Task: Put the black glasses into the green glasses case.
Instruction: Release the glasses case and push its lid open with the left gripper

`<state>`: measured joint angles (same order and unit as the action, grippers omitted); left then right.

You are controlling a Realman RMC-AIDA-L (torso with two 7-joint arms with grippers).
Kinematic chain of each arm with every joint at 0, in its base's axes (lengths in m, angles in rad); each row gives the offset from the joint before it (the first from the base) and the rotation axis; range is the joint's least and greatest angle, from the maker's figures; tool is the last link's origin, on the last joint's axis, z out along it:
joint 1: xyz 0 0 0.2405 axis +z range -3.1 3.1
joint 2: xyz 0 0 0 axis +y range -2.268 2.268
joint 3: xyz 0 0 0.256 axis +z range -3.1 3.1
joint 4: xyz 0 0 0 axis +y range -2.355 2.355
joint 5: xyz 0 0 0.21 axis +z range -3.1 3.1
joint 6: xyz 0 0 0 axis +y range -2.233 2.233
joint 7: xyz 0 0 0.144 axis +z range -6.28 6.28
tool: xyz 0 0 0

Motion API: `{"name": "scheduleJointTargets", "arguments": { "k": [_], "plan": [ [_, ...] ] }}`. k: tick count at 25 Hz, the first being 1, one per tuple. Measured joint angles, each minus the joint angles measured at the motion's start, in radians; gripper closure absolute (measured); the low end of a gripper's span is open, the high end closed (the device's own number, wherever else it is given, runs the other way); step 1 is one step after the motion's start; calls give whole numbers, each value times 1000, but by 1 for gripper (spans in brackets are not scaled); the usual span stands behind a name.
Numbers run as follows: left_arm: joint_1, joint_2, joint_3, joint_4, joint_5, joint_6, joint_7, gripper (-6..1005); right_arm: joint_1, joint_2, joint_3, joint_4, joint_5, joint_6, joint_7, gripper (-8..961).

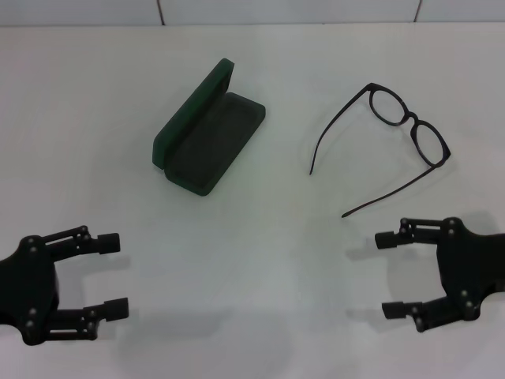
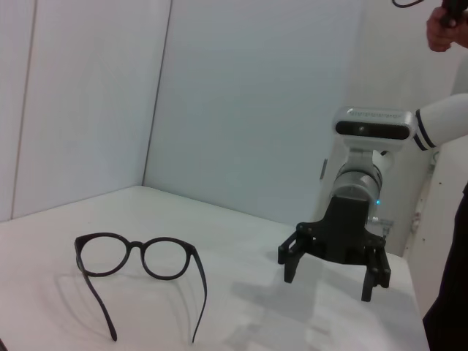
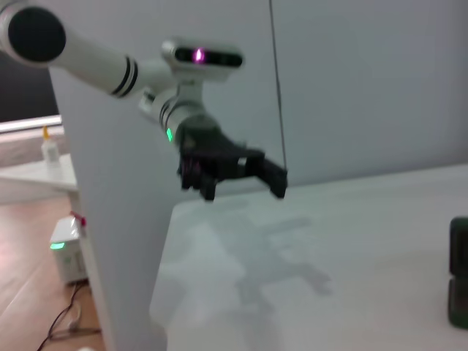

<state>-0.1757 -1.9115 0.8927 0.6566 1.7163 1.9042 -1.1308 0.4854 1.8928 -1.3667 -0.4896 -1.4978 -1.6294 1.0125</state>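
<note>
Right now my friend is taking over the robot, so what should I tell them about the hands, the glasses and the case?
Left gripper: open, empty, raised over the table's near left.
Right gripper: open, empty, near right, just short of the glasses.
Black glasses: on the white table, arms unfolded, to the right of the case.
Green glasses case: open, nothing inside.
Done: nothing yet.
Left: pick up the glasses, put them in the case.

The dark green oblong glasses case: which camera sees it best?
The head view: the dark green oblong glasses case lies whole there, lid open, dark lining showing. The right wrist view catches only an edge. The left wrist view misses it.
</note>
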Motion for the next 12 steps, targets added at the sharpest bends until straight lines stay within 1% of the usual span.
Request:
{"name": "scheduleJointTargets", "arguments": {
  "k": [5,12],
  "plan": [
    [-9,16,0,4,3,0,6,141,9,1,1,0,-28,7,0,68],
    [-5,22,0,35,7,2,-1,144,10,0,-4,-1,-35,11,-5,68]
  ]
}}
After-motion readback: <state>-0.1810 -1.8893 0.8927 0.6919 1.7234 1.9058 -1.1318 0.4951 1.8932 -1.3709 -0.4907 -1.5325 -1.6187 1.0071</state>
